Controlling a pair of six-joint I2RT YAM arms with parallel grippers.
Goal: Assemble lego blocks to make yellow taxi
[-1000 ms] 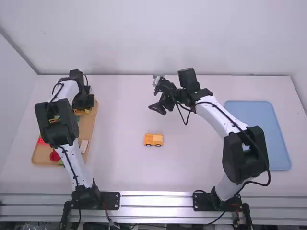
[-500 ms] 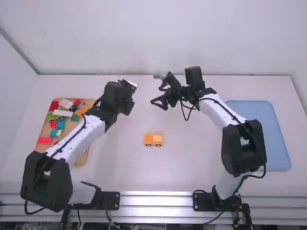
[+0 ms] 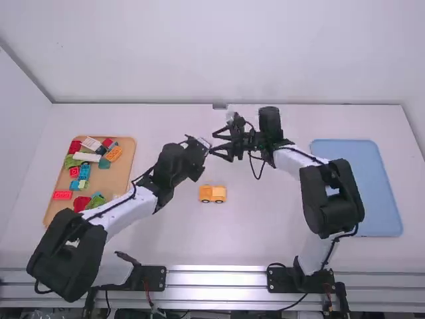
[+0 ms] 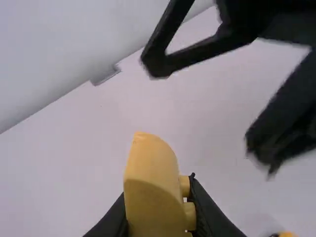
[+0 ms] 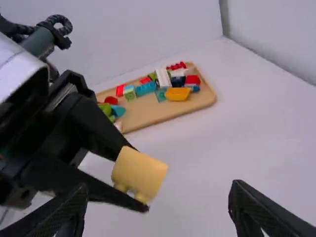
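Nearest the arm bases, low on the right side, lies the blue tray (image 3: 378, 193), flat on the white table (image 3: 265, 232). Off to the left is the wooden tray (image 3: 119, 174): a green block (image 3: 95, 201) and a flat red block (image 3: 62, 195) sit in its nearer part, a blue block (image 3: 84, 173) past them, then a white block (image 3: 87, 157) and an orange block (image 3: 113, 153) toward its far end. Between the trays, the yellow vehicle body (image 3: 212, 193) stands upright on dark wheels. Beyond it, the left gripper (image 3: 207, 150) is clamped on a yellow block (image 4: 150, 197) with a curved top and studs, held clear of the table. Facing it, the right gripper (image 3: 214, 143) has its fingers spread and empty, close to that block but apart from it. Farthest off, a small grey piece (image 3: 220, 106) sits against the back wall (image 3: 219, 53).
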